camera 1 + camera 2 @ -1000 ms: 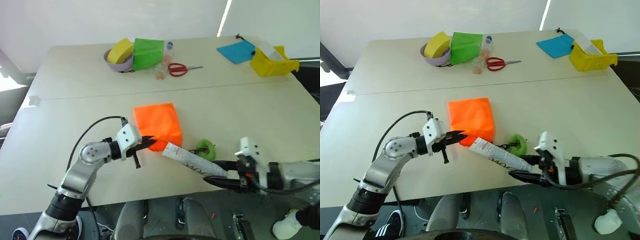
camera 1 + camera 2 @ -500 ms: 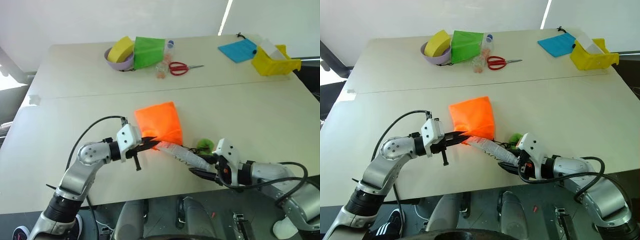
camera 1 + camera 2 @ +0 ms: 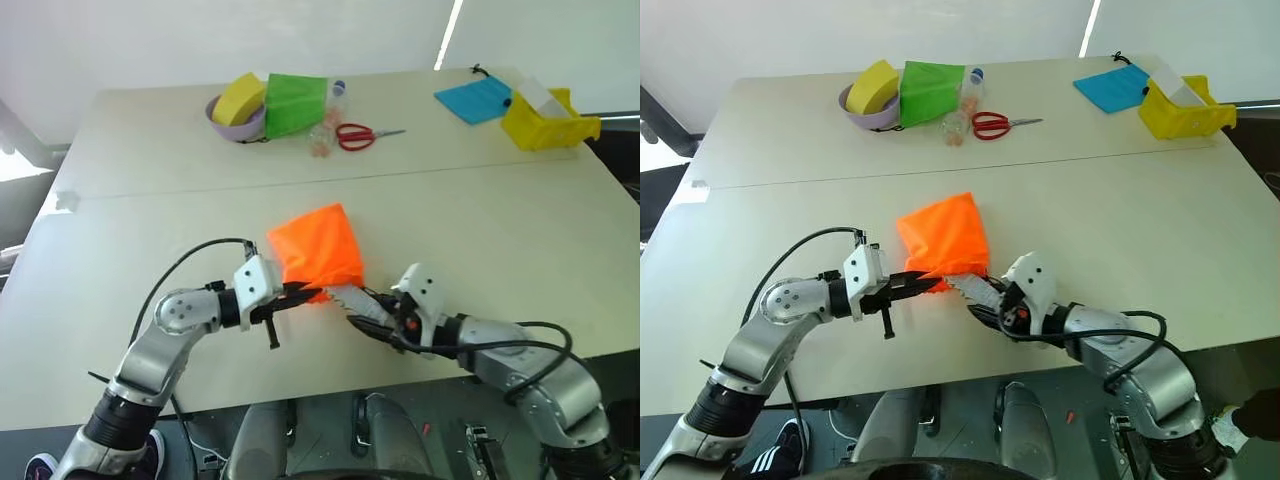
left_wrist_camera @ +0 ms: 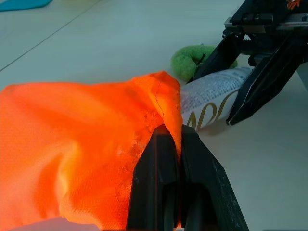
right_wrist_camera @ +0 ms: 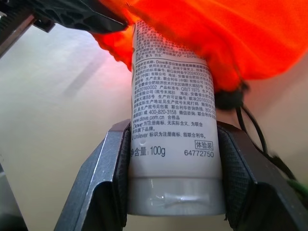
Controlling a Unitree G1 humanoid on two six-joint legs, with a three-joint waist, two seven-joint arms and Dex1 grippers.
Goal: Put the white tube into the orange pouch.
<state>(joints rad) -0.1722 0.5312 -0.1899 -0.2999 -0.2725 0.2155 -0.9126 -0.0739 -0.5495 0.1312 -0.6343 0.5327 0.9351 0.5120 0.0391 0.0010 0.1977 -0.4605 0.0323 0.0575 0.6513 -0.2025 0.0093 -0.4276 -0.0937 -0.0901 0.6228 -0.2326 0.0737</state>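
While pinched shut on the near edge of the orange pouch (image 3: 316, 248) at the counter's (image 3: 150, 240) front half, held that edge lifted: left end effector (image 3: 303, 291). Beside it, half inside the pouch mouth, lay the white tube (image 5: 169, 110), cap end clamped between the fingers (image 5: 103, 178) of the right end effector (image 3: 365, 325), near the green pompom (image 4: 195, 57).

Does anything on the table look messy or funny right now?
Nothing is spilled or broken. The orange pouch looks crumpled because the left gripper pinches its edge up, while the right gripper pushes the white tube into its mouth.
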